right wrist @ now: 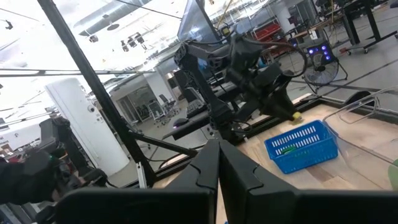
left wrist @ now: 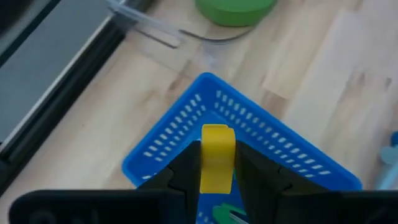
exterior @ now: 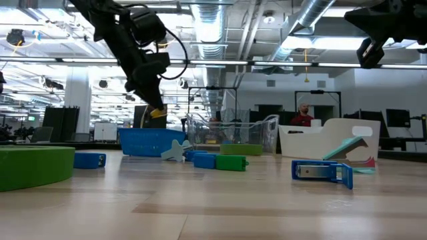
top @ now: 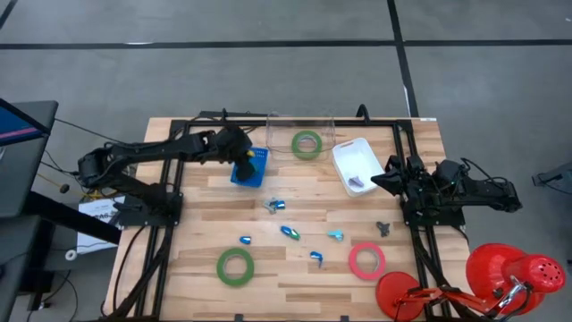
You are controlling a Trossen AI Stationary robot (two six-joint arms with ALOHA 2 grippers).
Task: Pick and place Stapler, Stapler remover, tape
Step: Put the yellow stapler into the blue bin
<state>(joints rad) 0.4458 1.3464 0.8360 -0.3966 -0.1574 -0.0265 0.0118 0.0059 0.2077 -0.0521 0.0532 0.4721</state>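
My left gripper [top: 239, 154] hangs over the blue slotted basket [top: 251, 170] and is shut on a small yellow item [left wrist: 216, 155]. In the low view the left gripper [exterior: 155, 108] is well above the basket [exterior: 150, 141]. A green item [left wrist: 227, 214] lies inside the basket. My right gripper [top: 375, 182] is shut and empty beside the white bin [top: 355, 161]. One green tape roll [top: 307, 143] lies in the clear container, another green roll [top: 235, 266] lies flat near the table's near edge, and the pinkish-red roll [top: 366, 260] lies flat at the near right. My left gripper pinches the small yellow item between its two fingers [left wrist: 186, 168], coming from above and pointing down. The item's free end [left wrist: 216, 134] sticks out past the fingertips. It is lifted clear, above the blue basket's corner [left wrist: 205, 84].
Several small blue items [top: 289, 232] and a dark one [top: 383, 227] lie scattered mid-table. A red lamp-like object [top: 514, 268] stands off the table's near right corner. A black frame rims the table. A person [exterior: 303, 115] shows far behind in the room.
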